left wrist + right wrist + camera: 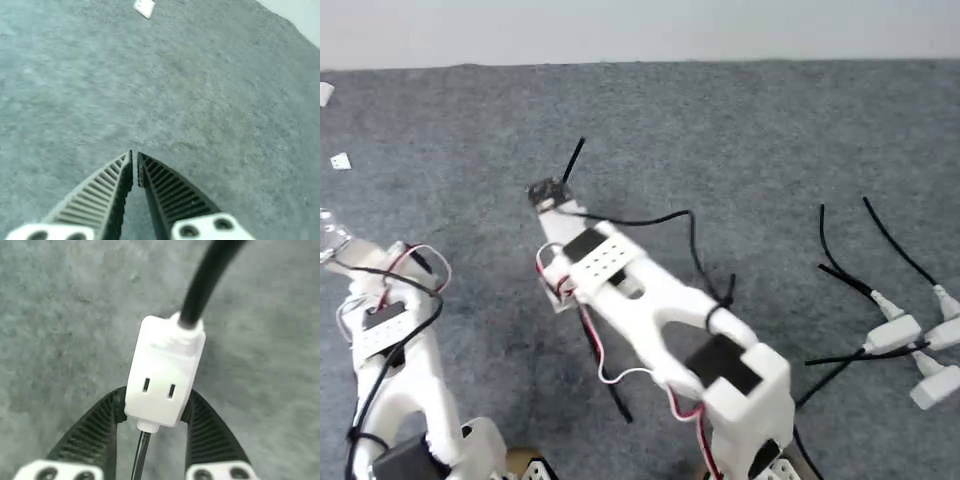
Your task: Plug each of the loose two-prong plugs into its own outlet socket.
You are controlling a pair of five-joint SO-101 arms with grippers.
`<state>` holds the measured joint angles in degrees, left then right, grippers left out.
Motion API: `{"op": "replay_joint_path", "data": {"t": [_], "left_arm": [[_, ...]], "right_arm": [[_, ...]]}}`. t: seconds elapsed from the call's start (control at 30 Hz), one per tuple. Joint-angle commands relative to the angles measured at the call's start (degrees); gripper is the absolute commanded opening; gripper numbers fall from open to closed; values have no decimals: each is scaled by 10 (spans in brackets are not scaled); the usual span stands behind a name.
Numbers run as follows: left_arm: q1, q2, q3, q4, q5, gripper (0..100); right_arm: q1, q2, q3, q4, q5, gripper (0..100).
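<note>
A: While the right gripper (155, 399) pinched the white socket (162, 365) by its sides, why were the slots left bare?
B: Likely so a plug could meet them. The left gripper (134, 159) hung pressed together, empty, over the grey table (225, 90).
A: And the loose plugs (910, 345)?
B: They lay well apart from both arms, cords (840, 260) crossing. Their prongs were too small to make out.

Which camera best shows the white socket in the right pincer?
The right wrist view: the white socket faces the camera, both slots plain, clamped in the right pincer. In the high view it is hidden beneath the right arm. The left wrist view faces carpet.
</note>
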<state>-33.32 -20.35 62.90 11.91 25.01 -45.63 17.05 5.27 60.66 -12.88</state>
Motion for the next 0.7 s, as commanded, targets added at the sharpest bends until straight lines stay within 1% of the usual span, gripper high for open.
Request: {"op": "replay_joint_path", "data": {"t": [0.0,0.13,0.3,0.37,0.47,0.57,0.67], "left_arm": [[40,-10,0,-11,-62,13],[45,-10,0,-11,-68,13],[47,-10,1,-11,-68,13],[56,-10,2,-10,-69,13],[76,-11,10,-8,-82,13],[91,-11,13,-7,-114,13],[93,-11,13,-7,-115,13]], "right_arm": [[14,-124,29,27,49,8],[63,-257,111,27,88,8],[183,-404,206,30,127,8],[251,-450,245,26,146,8],[372,-491,291,24,165,8],[511,-507,318,23,195,8],[639,-506,345,-14,229,8]]}}
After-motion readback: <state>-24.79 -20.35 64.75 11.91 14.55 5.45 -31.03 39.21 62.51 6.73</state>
